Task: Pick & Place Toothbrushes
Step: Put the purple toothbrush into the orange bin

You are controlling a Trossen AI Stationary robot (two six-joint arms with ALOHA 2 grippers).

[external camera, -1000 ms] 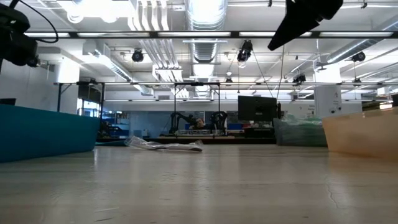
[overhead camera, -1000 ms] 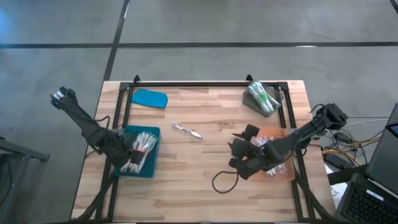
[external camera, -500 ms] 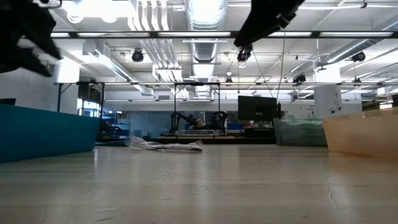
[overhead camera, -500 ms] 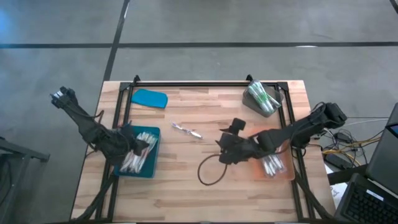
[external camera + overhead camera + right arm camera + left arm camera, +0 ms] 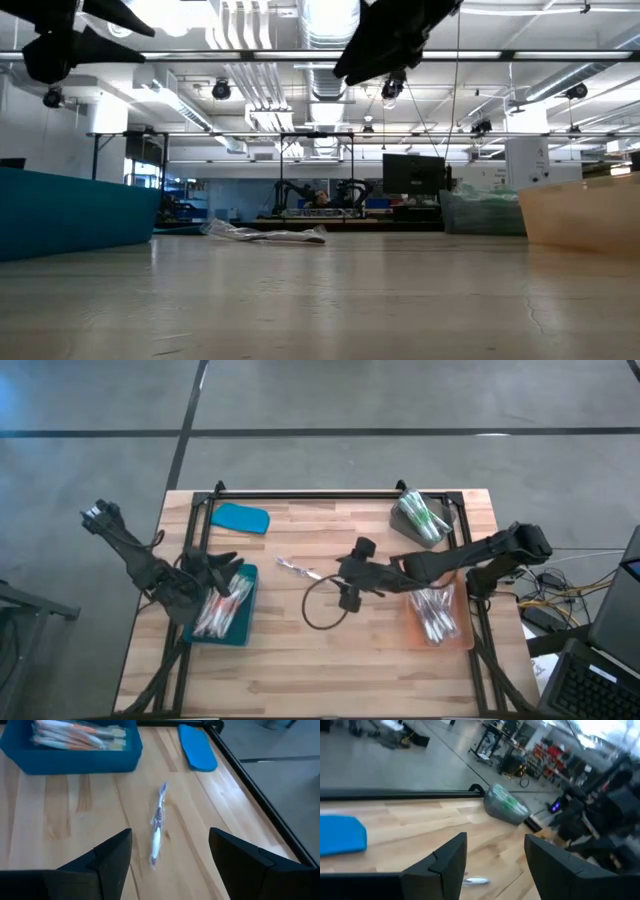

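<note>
Wooden worktop (image 5: 330, 660), one wrapped toothbrush (image 5: 301, 570) lying loose mid-frame. Right pincer (image 5: 343, 576) open, empty, just right of it; left pincer (image 5: 222, 567) open over blue tray (image 5: 247, 610). Risk: flat brush skidding aside under closing fingers.

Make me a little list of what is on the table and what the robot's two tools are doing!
table: wooden top
blue tray: toothbrushes inside
orange tray: toothbrushes inside
grey bin: green-and-white toothbrushes
blue lid: flat, far side
loose toothbrush: wrapped, alone mid-table
left tool: open, empty, above blue tray
right tool: open, empty, near loose toothbrush
</note>
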